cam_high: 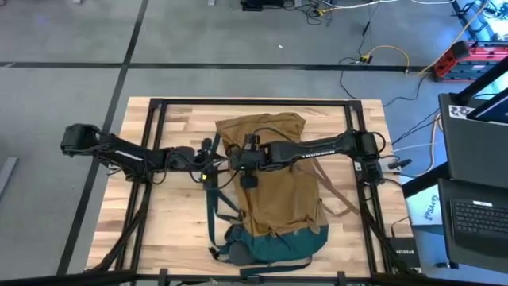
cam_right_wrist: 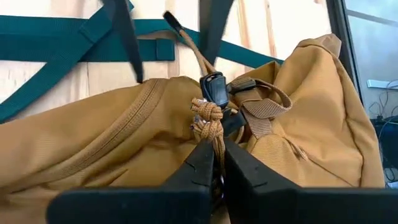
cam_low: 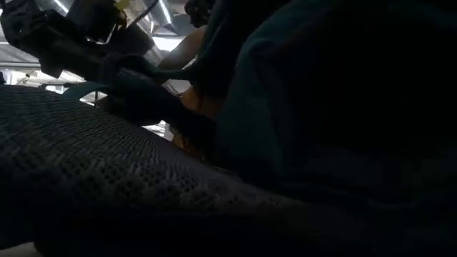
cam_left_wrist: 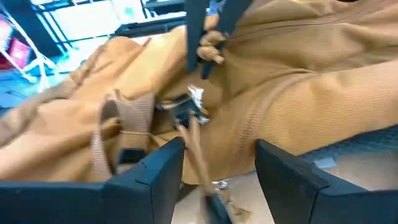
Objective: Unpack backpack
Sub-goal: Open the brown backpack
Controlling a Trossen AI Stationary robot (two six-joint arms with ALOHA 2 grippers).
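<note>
Tan backpack (cam_high: 274, 179) lies mid-tabletop (cam_high: 171, 226), nothing unpacked yet. Your right hand (cam_right_wrist: 219, 163) pinches the knotted zipper cord (cam_right_wrist: 208, 118); left hand (cam_left_wrist: 219, 165) is spread beside it. Opening comes first.

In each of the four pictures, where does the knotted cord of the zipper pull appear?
High view: too small to tell; it lies near the right hand, on the backpack.
Low view: not in it; dark fabric fills the picture.
Left wrist view: the knotted cord is upper centre, pinched by the other arm's fingers.
Right wrist view: the knot is at centre, just above this hand.
Shared landmark: the tan webbing strap beside the pull.
</note>
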